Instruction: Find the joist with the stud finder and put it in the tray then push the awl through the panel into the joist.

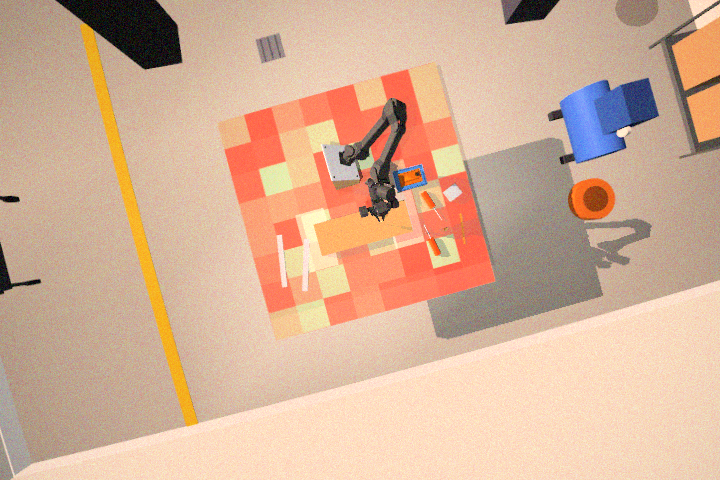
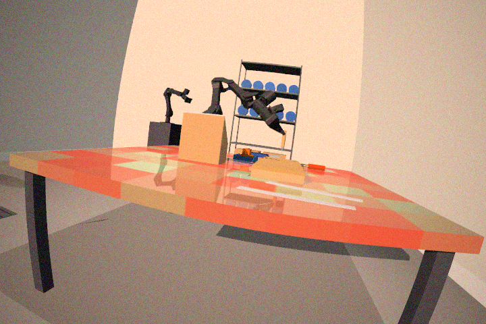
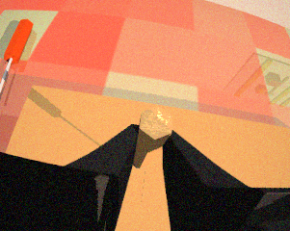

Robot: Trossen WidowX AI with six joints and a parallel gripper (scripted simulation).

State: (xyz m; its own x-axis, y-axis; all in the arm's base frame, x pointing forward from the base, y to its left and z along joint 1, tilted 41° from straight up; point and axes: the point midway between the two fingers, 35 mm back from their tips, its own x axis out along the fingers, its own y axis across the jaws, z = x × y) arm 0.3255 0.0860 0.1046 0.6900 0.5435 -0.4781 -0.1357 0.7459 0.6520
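My gripper (image 1: 380, 212) (image 2: 279, 131) (image 3: 150, 134) is shut on the awl (image 2: 283, 140) (image 3: 154, 123), gripping its tan wooden handle. The awl hangs point down above the tan floor panel (image 1: 347, 237) (image 2: 278, 171) (image 3: 222, 150), near the panel's back edge, with a clear gap under it in the side view. The awl's thin shadow falls on the panel in the wrist view. The orange stud finder (image 1: 410, 178) (image 2: 246, 151) lies in the blue tray (image 1: 397, 180) (image 2: 237, 156) just behind the panel.
Two orange-handled screwdrivers (image 1: 427, 199) (image 1: 432, 246) (image 3: 16, 38) lie right of the panel. A small white card (image 1: 452, 193) lies beyond them. Two white strips (image 1: 281, 260) (image 2: 308, 191) lie at the panel's other end. A tall tan box (image 1: 338, 164) (image 2: 201, 137) stands by the arm's base.
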